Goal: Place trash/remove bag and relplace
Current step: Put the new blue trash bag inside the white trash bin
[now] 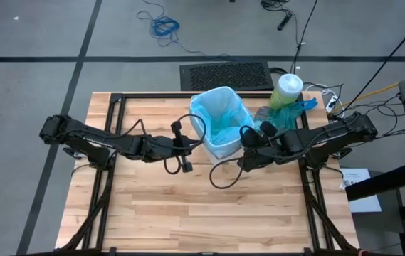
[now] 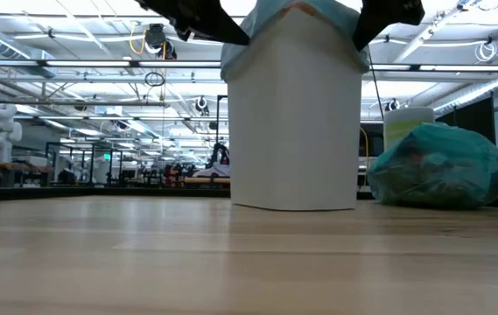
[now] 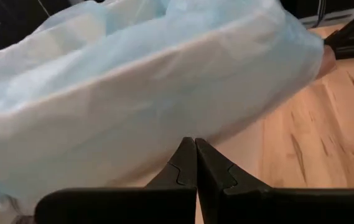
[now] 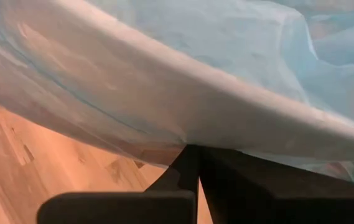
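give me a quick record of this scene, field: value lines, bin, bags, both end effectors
bin: white, upright near the table's back edge
new bag: pale blue liner, draped over the bin's rim
old bag: teal-green, full, on the table to the bin's right
canister: green, white lid, behind the old bag
left end effector: shut, at the bin's left side
right end effector: shut, at the bin's right side

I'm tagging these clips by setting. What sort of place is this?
Probably a robotics lab or workshop hall: ceiling beams with strip lights, a white robot arm among distant benches, and cables on the grey floor beside the wooden table.
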### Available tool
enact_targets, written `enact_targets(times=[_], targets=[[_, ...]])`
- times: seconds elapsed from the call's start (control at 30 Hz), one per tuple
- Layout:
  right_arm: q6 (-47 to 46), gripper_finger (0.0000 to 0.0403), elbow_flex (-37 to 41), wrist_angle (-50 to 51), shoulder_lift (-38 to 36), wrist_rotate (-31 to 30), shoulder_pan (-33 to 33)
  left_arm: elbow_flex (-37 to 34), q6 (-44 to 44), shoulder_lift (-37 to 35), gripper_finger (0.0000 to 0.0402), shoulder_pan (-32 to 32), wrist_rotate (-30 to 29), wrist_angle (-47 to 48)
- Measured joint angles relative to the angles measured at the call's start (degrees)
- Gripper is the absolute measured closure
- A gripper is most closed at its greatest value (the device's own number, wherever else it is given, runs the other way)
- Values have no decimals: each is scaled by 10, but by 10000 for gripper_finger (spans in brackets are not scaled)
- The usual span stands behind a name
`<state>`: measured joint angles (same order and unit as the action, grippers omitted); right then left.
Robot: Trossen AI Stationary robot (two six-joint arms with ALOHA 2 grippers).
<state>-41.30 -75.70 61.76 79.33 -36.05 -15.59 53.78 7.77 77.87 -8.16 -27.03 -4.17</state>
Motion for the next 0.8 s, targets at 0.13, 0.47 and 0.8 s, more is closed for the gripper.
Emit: enact_targets(times=[0.13,0.47,0.8], targets=[[-9,403,0,0,2,3,0,-13,-14,0,401,-1,1,-15],[-15,403,22,-13,35,4,0,-35,-30,0,401,-13,1,-43],[-13,403,24,-2,22,4,-13,-17,-30,-34,402,-73,1,-45]])
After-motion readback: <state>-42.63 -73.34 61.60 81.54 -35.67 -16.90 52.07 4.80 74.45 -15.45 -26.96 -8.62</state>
